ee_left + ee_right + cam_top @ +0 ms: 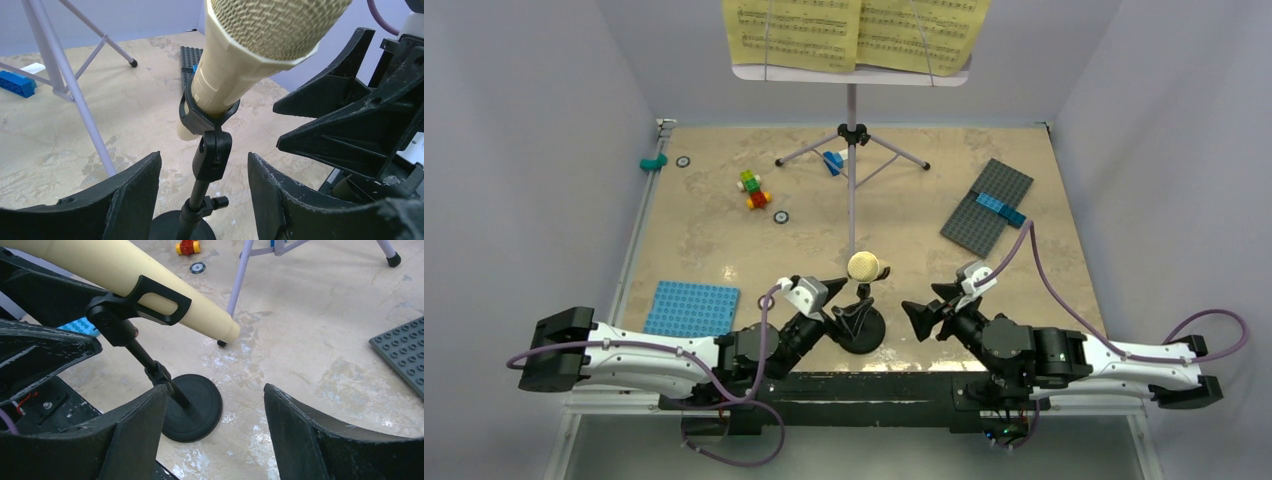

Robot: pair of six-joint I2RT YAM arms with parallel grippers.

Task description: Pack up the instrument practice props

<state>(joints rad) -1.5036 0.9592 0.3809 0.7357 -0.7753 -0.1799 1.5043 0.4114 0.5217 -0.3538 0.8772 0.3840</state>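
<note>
The cream toy microphone [864, 266] sits clipped in the small black round-base mic stand [861, 330] near the table's front edge. It shows large in the left wrist view [240, 65] and in the right wrist view [150, 290]. My left gripper [852, 306] is open, its jaws on either side of the stand's stem [207, 165] without touching it. My right gripper [919, 316] is open and empty, just right of the stand's base [192, 407]. The tall tripod music stand [852, 150] stands at the back, its lilac desk [854, 72] holding the yellow sheet-music pages [854, 30].
A blue baseplate [691, 307] lies front left. A grey baseplate [987, 205] with a blue brick lies back right. Colourful bricks [752, 188] and a blue brick [833, 162] lie near the tripod legs. A teal piece [654, 161] sits at the far left edge.
</note>
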